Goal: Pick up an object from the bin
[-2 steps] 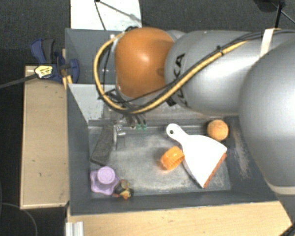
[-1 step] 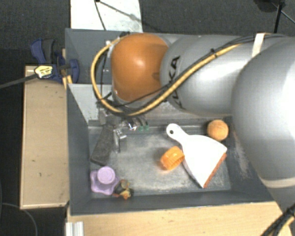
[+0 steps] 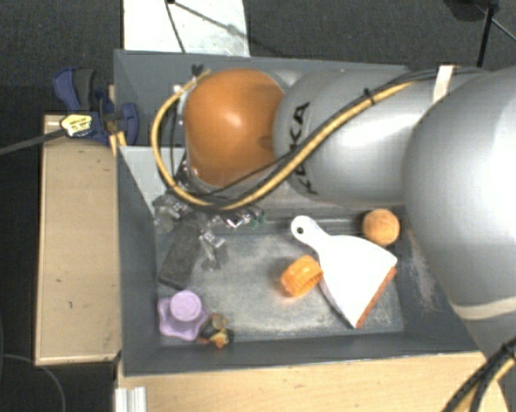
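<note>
In the camera view we see the end effector (image 3: 196,228) low in the left part of the bin (image 3: 266,350), under the arm's orange wrist cover. We cannot tell how far open it is, or whether it has hold of anything. Nearest to it is a dark grey flat block (image 3: 177,260), just beside it. A purple cap (image 3: 182,313) sits near the front left corner. An orange ridged piece (image 3: 300,275), a white scoop (image 3: 354,275) and an orange ball (image 3: 381,227) lie further right. We judge this to be the grasping step. The next move calls for closing on the block and lifting it clear of the left wall.
</note>
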Available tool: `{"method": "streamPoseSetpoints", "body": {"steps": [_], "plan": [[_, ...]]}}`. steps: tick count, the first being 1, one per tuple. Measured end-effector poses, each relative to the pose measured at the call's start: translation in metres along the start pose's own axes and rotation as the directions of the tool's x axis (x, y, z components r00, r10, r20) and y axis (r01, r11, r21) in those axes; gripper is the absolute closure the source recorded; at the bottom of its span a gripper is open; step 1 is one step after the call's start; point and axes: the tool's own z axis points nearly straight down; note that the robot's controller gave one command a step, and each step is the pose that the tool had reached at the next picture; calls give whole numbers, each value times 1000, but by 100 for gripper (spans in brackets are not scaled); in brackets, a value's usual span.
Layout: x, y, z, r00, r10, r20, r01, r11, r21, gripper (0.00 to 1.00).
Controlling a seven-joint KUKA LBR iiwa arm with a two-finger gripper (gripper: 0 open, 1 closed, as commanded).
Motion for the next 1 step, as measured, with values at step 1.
{"method": "streamPoseSetpoints", "body": {"steps": [1], "plan": [[0, -2, 73, 990, -141, -1, 141, 990, -2, 0]]}}
